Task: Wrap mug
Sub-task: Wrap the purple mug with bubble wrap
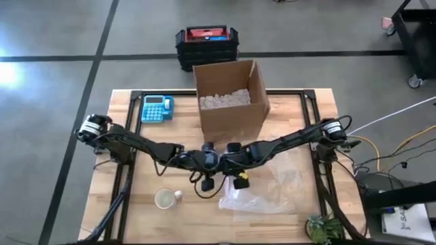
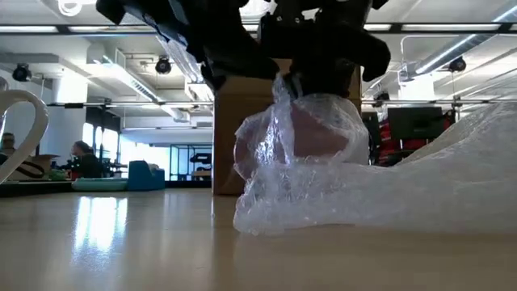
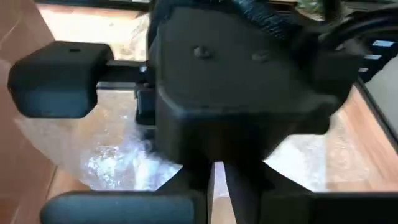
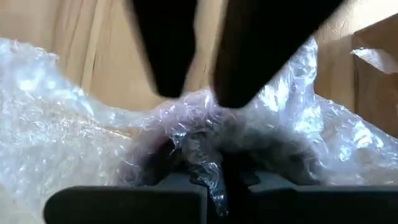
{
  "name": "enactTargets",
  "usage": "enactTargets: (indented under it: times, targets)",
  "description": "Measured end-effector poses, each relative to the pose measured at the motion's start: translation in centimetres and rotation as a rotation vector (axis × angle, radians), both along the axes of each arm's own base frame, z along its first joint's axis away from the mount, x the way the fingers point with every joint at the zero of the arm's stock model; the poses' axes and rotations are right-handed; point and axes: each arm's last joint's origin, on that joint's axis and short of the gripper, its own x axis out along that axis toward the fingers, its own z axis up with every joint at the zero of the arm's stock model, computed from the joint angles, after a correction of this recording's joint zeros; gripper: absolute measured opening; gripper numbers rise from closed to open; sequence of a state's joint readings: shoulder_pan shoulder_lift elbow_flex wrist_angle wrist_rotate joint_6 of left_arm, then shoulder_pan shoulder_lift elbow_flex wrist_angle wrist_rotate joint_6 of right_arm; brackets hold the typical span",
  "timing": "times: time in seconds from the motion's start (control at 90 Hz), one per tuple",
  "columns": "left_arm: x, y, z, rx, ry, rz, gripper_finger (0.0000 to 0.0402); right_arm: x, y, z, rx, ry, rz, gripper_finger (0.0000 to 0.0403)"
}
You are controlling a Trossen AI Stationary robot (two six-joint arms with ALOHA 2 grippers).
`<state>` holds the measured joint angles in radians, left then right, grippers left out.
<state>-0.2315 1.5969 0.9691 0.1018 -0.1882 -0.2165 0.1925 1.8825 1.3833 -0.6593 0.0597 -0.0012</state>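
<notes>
**A:** Where's the mug (image 1: 165,198)?

**B:** Standing upright on the bare wood of the table (image 1: 122,204), near the front edge on the left arm's side, handle pointing toward the bubble wrap (image 1: 267,185). It's apart from the sheet, unwrapped. In the low view only its white handle (image 2: 20,133) shows at the edge.

**A:** And the arms?

**B:** Both reach in to the middle of the table, just in front of the cardboard box (image 1: 230,99). The right gripper (image 4: 208,180) has its fingers pinched together on a fold of the bubble wrap, and the wrap rises into a hump (image 2: 303,137) right under it, the rest trailing flat across the table toward the right arm's side.

**A:** The left gripper (image 1: 206,178)?

**B:** It hangs close beside the right one, near the wrap's edge. Its own camera is mostly filled by the other arm's dark body, so I can't tell whether its fingers are apart or together.

**A:** Anything else on the table?

**B:** A blue calculator (image 1: 157,108) at the back, left of the box, and the box holds pale packing pieces (image 1: 225,100). A small green plant (image 1: 324,228) sits at the front right corner.
</notes>
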Motion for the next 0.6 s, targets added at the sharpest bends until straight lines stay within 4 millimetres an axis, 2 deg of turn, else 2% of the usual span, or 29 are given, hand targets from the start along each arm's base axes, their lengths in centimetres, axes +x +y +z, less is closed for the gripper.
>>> enactTargets:
  times: [0.233,0.389,0.5,0.6]
  targets:
    - [1.3,-0.1,-2.2,0.035,0.019,-0.004,0.0021,-0.5,0.0,3.1,0.03,-0.076,0.006,0.0]
    - [1.7,-0.1,-3.0,0.038,0.024,0.002,0.0021,-0.9,0.0,3.9,0.029,-0.06,0.0,0.0]
    - [1.8,-0.1,-3.1,0.034,0.024,0.006,0.0021,-1.8,-0.4,6.0,0.011,-0.046,-0.008,0.0]
    - [1.8,-0.1,-3.1,0.033,0.021,0.006,0.0021,-2.9,-0.9,8.2,-0.074,-0.065,-0.037,0.0]
